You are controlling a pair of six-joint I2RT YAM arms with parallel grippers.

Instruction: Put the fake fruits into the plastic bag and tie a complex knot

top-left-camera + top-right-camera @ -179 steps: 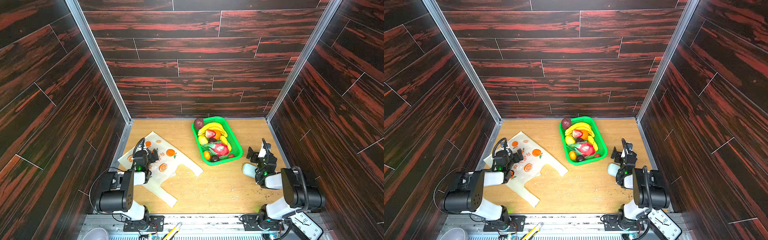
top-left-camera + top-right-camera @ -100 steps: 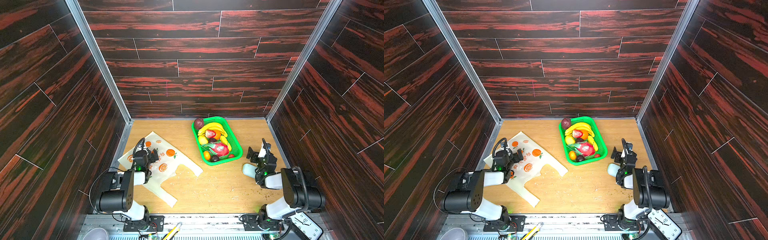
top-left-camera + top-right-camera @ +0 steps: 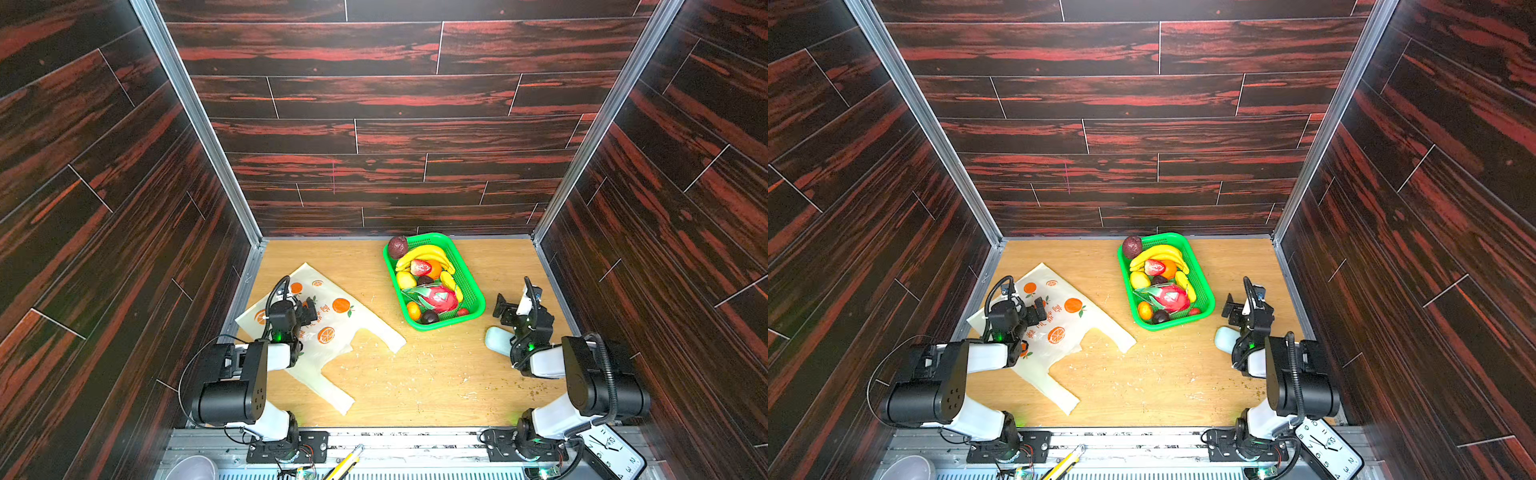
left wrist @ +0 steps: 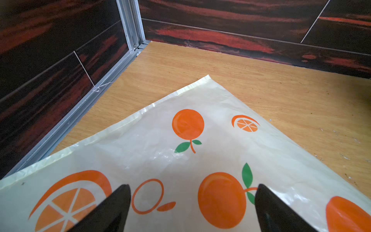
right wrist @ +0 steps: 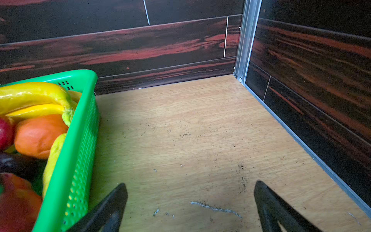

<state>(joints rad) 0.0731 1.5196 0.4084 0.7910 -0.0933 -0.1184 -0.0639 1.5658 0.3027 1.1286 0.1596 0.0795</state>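
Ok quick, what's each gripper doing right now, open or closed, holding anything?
Left gripper: jaws open, holding nothing, over the bag.
Right gripper: jaws open, holding nothing, beside the basket.

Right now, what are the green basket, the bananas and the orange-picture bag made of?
The green basket looks like hard glossy plastic, with rows of small holes in its wall. The bananas are probably moulded plastic: bright glare spots. The bag seems thin cream plastic film, slightly see-through, wrinkled, lying flat.

Robot test booth, dark wood-grain panel walls [image 3: 395, 95], aluminium posts [image 3: 200, 124]
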